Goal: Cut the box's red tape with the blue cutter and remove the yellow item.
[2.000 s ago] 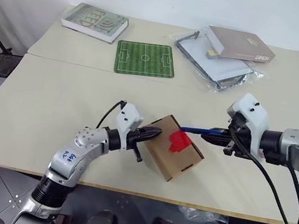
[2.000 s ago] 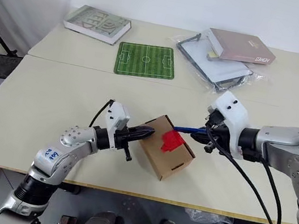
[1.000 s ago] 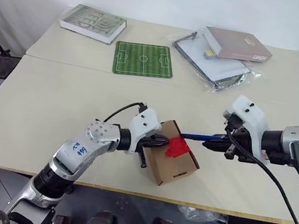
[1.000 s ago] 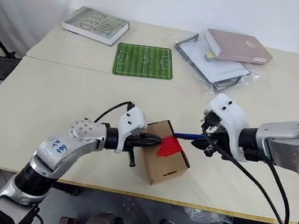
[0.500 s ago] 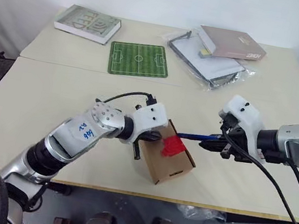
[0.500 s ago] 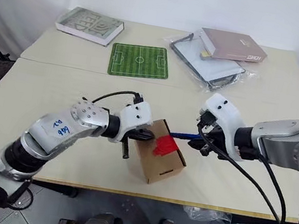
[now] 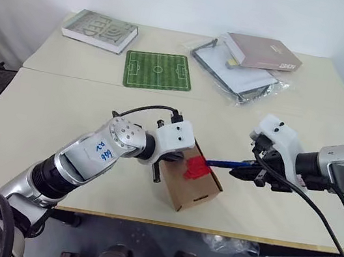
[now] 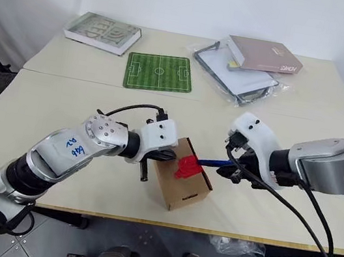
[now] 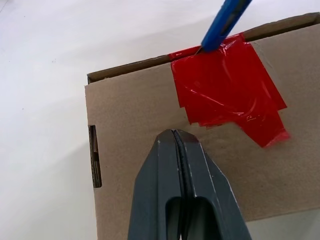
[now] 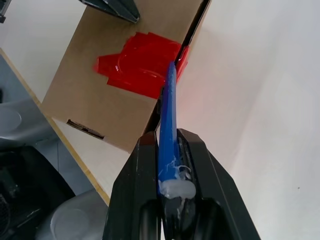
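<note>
Left eye view: the box (image 7: 194, 185) sits near the worktop's (image 7: 42, 113) front edge, between both arms.

Left wrist view: the left gripper (image 9: 176, 136), jaws clenched and empty, seemingly presses the cardboard beside the red tape (image 9: 227, 90).

Right wrist view: the right gripper (image 10: 170, 146) jaws grasp the blue cutter (image 10: 167, 110), tip at the taped seam.

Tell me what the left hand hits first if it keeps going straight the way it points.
Most likely the box: the shut left hand points at its cardboard top, short of the red tape. Whether it already touches is unclear.
</note>
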`<action>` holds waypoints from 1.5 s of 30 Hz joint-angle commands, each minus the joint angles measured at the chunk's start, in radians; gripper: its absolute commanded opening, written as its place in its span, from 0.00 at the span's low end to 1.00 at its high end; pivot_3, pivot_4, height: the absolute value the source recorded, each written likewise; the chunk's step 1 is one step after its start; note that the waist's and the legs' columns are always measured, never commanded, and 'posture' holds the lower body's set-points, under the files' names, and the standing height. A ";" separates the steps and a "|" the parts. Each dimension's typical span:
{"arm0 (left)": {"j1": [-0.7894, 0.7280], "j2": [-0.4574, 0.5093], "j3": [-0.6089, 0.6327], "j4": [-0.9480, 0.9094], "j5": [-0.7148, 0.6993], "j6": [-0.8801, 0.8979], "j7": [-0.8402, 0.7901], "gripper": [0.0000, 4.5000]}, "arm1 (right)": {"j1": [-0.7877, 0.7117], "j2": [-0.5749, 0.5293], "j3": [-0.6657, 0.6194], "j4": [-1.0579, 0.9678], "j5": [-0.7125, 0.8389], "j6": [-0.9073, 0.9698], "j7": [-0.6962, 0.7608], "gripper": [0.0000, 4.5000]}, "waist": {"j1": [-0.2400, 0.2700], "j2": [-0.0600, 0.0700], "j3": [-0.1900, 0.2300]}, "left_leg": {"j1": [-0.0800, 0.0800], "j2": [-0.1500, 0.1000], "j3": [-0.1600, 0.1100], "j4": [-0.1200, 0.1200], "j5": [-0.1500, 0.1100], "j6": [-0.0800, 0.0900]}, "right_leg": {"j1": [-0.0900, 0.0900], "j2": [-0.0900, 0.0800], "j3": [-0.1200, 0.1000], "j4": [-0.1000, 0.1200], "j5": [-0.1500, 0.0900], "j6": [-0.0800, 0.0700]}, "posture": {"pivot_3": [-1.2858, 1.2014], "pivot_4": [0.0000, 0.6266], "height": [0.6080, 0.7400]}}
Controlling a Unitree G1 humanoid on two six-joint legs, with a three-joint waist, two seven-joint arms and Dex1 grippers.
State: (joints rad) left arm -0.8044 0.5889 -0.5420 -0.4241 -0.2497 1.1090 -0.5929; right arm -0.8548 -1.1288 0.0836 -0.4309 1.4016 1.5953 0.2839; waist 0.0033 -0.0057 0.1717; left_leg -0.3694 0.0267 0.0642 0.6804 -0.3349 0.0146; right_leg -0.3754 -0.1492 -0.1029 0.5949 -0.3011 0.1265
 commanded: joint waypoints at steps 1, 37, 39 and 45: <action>0.053 0.020 -0.089 0.128 0.052 0.094 0.017 0.00 | 0.005 -0.041 0.033 -0.030 0.107 0.019 0.011 0.04 | 0.000 0.000 0.000 | 0.000 0.000 0.000 0.000 0.000 0.000 | 0.000 0.000 0.000 0.000 0.000 0.000 | 0.52 0.24 1.00; 0.063 -0.199 0.317 0.172 -0.084 -0.140 -0.025 0.00 | 0.528 0.306 -0.374 0.518 -0.640 -0.923 0.368 0.04 | 0.022 0.006 0.006 | -0.006 -0.003 0.006 0.000 0.002 0.003 | -0.005 0.005 -0.005 -0.003 0.006 0.004 | 0.52 0.24 1.00; 0.051 -0.218 0.386 0.162 -0.128 -0.122 -0.028 0.00 | 0.507 0.355 -0.368 0.617 -0.678 -0.957 0.382 0.04 | 0.021 0.005 0.006 | -0.011 -0.004 0.006 0.001 0.004 0.003 | -0.009 0.006 -0.006 -0.001 0.006 0.005 | 0.52 0.24 1.00; 0.044 -0.194 0.478 0.142 -0.180 -0.095 -0.030 0.00 | 0.477 0.406 -0.351 0.700 -0.768 -0.989 0.386 0.25 | 0.019 0.005 0.007 | -0.021 -0.009 0.007 0.001 0.007 0.003 | -0.019 0.007 -0.006 0.001 0.007 0.006 | 0.52 0.24 1.00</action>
State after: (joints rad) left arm -0.7494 0.3759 -0.0941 -0.2361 -0.4147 1.0167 -0.6222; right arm -0.3783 -0.7273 -0.2591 0.2808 0.6495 0.6279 0.6722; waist 0.0228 -0.0002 0.1788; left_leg -0.3903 0.0171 0.0715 0.6815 -0.3281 0.0172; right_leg -0.3945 -0.1421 -0.1091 0.5959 -0.2940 0.1325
